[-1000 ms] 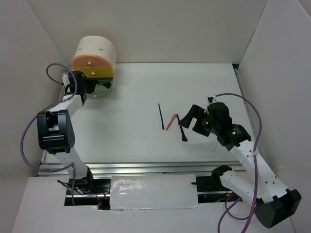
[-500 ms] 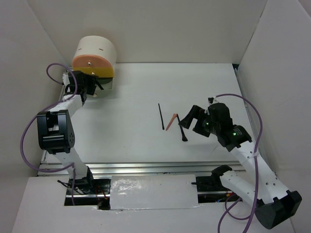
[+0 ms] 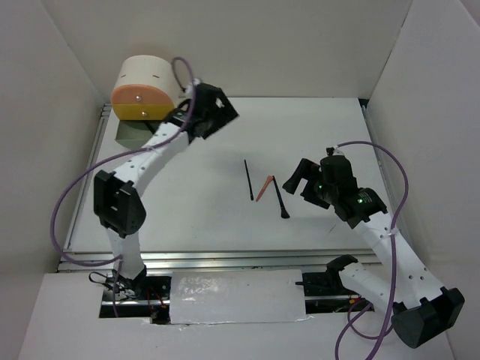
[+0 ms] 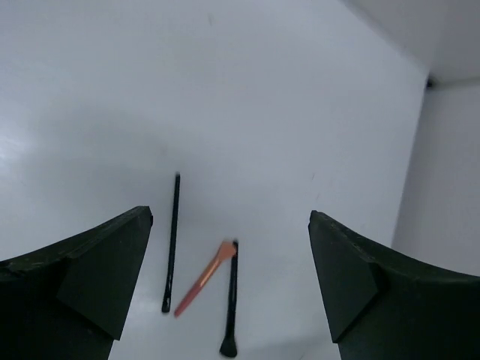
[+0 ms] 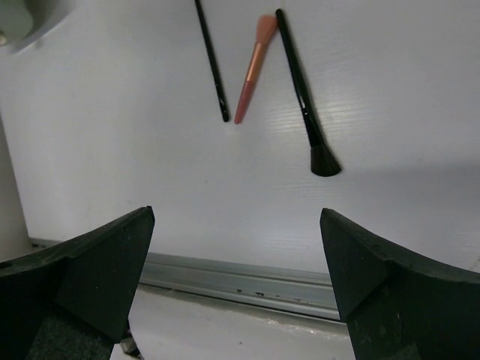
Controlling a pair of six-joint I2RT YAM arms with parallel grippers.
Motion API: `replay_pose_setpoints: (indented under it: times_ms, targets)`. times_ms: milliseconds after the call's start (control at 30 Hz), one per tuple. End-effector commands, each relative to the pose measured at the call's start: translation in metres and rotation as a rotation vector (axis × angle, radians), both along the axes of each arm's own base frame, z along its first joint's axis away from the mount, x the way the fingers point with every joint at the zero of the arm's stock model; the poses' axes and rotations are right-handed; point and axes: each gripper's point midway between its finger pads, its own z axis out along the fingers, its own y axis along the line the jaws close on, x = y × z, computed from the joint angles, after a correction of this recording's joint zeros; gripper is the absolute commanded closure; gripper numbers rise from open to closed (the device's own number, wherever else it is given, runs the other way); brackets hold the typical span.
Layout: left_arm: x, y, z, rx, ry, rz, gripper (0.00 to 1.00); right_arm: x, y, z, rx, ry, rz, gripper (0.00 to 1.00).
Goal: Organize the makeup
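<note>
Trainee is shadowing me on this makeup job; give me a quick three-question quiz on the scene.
1. True or false: the left gripper and the right gripper both stand open and empty.
2. Which lies between the thin black stick and the black brush? A mint stick; B coral brush; C grey case.
3. How many makeup items lie on the table?
Key: 1 true; 2 B; 3 three.
</note>
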Motion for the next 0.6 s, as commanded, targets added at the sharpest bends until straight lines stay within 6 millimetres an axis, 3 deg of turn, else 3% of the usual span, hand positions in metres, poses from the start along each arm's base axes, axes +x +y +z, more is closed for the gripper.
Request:
replay_pose_setpoints:
  times_ms: [0, 100, 200, 333, 567]
  targets:
    - [-0.059, -0.037, -0.092, 0.289, 0.282, -0.117, 0.01, 0.011, -0.022, 0.014, -0.091, -0.027, -0.090, 0.00]
    - [-0.084, -0.078, -0.116, 0.390, 0.340, -0.201, 0.02, 0.010, -0.028, 0.011, -0.113, -0.014, -0.109, 0.00]
    - [-0.103, -0.101, -0.137, 0.469, 0.394, -0.254, 0.07, 0.006, -0.029, 0.007, -0.114, -0.011, -0.103, 0.00]
    - [-0.113, -0.111, -0.171, 0.514, 0.481, -0.288, 0.16, 0.001, -0.022, 0.004, -0.087, -0.013, -0.064, 0.00]
    - [-0.125, -0.103, -0.204, 0.553, 0.556, -0.282, 0.29, -0.003, -0.014, 0.003, -0.052, -0.019, -0.021, 0.00]
